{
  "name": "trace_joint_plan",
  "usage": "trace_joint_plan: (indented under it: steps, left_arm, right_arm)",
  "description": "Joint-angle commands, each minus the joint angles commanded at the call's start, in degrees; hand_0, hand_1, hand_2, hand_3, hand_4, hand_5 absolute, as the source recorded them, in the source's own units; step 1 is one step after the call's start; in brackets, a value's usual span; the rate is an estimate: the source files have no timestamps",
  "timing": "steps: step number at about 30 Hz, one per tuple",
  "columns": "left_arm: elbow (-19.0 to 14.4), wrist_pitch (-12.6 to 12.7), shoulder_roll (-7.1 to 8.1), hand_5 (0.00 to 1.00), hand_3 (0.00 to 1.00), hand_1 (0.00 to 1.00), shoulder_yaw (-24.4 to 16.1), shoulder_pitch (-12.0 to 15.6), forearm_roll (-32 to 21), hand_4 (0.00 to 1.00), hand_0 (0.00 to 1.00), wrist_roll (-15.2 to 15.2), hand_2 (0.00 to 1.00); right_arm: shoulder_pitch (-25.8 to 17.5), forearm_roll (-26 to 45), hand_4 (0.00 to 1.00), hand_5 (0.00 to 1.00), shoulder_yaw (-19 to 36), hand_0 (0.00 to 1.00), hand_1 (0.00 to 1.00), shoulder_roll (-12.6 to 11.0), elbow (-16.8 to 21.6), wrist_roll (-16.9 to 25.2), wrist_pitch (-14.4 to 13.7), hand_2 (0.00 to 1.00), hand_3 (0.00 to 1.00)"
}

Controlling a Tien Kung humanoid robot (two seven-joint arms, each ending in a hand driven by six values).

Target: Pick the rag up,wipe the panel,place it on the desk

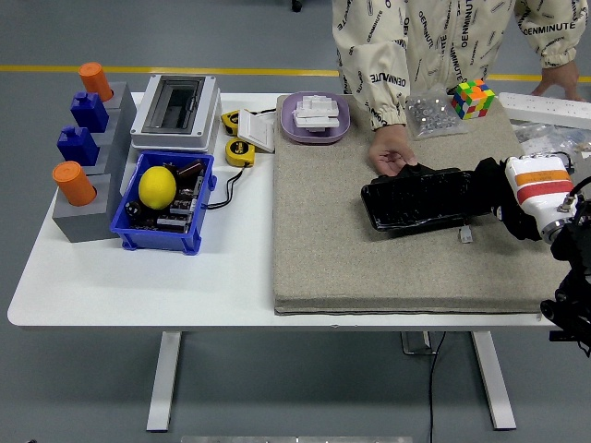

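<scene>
My right hand at the panel

My hand (503, 194) is resting against the black panel's (420, 200) right end on the mat (369, 268); I cannot tell its grip. A person's hand (391, 152) is steadying the far edge.
</scene>
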Motion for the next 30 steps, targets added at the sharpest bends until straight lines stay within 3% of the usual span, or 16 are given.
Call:
trace_joint_plan:
  steps: [30]
  left_arm:
    - [0.1, 0.0, -0.22, 0.441, 0.561, 0.641, -0.5, 0.2, 0.2, 0.629, 0.609, 0.0, 0.654]
  right_arm:
    - [-0.7, -0.6, 0.955, 0.037, 2.7, 0.306, 0.416, -2.0, -1.3, -0.1, 0.0, 0.442, 0.463]
